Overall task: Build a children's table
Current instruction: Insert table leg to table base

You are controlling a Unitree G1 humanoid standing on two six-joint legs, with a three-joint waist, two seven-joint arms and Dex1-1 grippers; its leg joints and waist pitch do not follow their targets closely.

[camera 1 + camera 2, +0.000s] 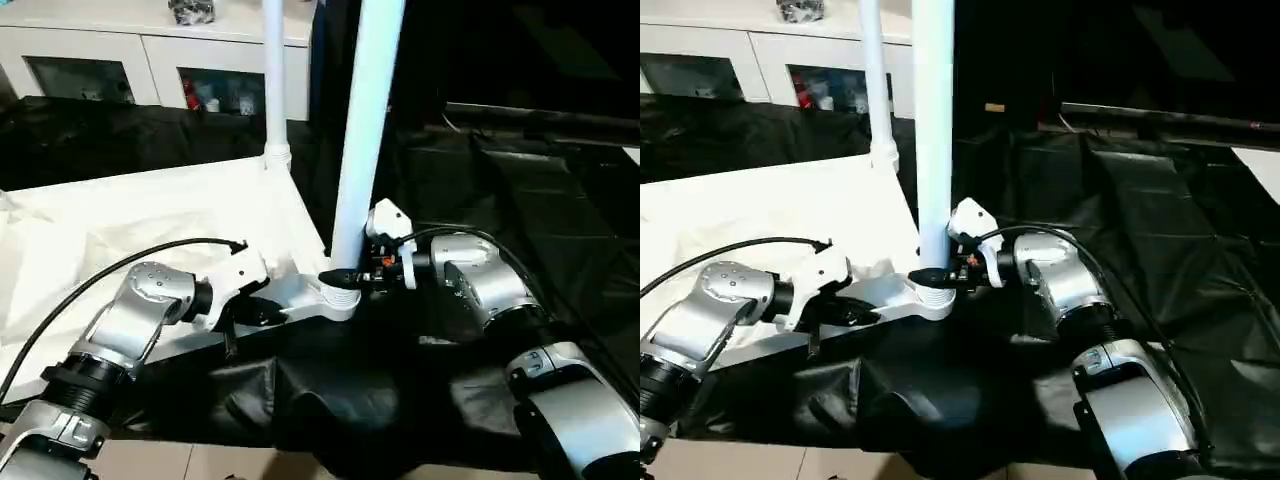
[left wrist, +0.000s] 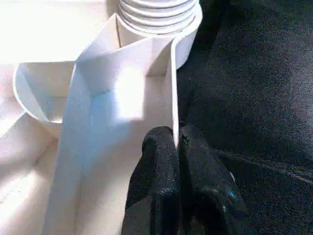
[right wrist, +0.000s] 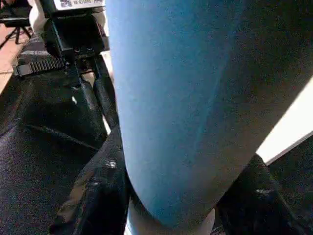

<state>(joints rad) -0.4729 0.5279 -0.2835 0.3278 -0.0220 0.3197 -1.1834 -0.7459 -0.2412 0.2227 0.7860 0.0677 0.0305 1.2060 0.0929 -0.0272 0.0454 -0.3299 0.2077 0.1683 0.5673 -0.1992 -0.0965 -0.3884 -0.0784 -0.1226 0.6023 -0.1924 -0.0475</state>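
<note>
The children's table top point(image 1: 150, 220) lies upside down on black cloth, ribbed underside up. One white leg point(image 1: 275, 70) stands upright in the far corner socket. A second leg point(image 1: 365, 120) stands in the near corner socket point(image 1: 335, 298), where its threaded end point(image 2: 156, 14) sits in the collar. My right gripper point(image 1: 345, 277) is shut on this near leg just above the socket, with a black finger point(image 3: 98, 196) on each side of the tube point(image 3: 186, 98). My left gripper point(image 1: 262, 312) is shut on the top's thin side wall point(image 2: 172, 88), a short way left of that socket.
Black cloth point(image 1: 500, 200) covers the work surface and hangs over its front edge above a light floor point(image 1: 200, 460). A white cabinet with glass doors point(image 1: 150, 60) stands behind. A dark bar point(image 1: 540, 120) lies at the back right.
</note>
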